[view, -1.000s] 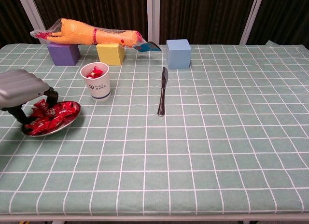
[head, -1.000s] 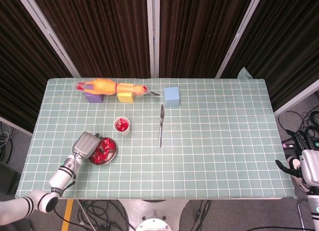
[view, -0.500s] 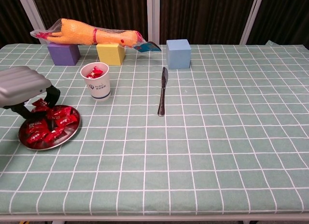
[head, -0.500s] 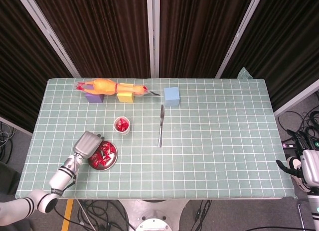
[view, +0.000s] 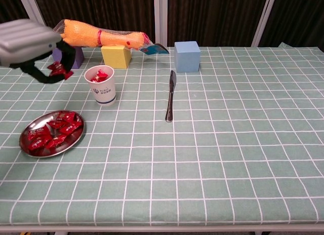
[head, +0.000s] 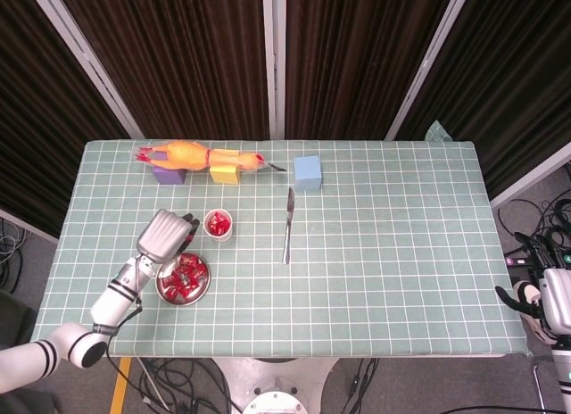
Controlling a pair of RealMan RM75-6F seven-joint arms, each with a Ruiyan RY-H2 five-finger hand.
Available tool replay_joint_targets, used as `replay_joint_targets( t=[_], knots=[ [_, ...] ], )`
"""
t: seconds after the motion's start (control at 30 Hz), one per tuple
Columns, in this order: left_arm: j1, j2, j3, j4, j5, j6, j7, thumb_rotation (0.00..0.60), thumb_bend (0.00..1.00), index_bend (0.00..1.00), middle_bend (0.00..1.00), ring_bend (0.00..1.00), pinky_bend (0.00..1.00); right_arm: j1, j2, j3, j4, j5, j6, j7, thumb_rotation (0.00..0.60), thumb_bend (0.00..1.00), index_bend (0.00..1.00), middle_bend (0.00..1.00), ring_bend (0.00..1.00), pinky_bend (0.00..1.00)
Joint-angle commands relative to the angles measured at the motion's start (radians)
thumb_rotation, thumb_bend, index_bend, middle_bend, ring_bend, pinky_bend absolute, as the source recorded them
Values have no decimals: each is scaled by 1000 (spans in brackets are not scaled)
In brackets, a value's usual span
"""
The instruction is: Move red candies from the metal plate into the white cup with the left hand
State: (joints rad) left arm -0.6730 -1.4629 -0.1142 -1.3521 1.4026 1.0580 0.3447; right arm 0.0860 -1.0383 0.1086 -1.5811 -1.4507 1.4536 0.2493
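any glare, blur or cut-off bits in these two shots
Head view: even light, sharp, dark curtains behind; right hand cut by the frame edge. Chest view: round metal plate reflects the red wrapped candies; left hand cropped at the left edge, pinching one candy.

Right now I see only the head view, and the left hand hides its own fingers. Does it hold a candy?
Observer: Yes. In the chest view the left hand pinches one red candy in its dark fingers.
Operator: Is the candy over the white cup?
Observer: No. It hangs to the left of the white cup, apart from it, and lifted clear of the metal plate.
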Motion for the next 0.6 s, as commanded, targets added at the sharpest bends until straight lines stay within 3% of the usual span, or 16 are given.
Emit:
replay_joint_targets(
  t=[0.03,0.3,0.6],
  knots=[
    [-50,24,-49,-50,-34,-51,-16,600,425,618,650,937,1000,-1,0,0,2,2,0,2,600,110,119,190,90,415],
    [-139,-35,-89,5,-142,-177,26,600,423,604,633,937,1000,-4,-2,2,16,16,-6,14,600,110,119,191,91,416],
    [-173,-78,-75,56,-248,-235,117,600,406,528,572,934,1000,-3,-5,3,27,24,-17,22,600,111,119,191,91,418]
  ],
)
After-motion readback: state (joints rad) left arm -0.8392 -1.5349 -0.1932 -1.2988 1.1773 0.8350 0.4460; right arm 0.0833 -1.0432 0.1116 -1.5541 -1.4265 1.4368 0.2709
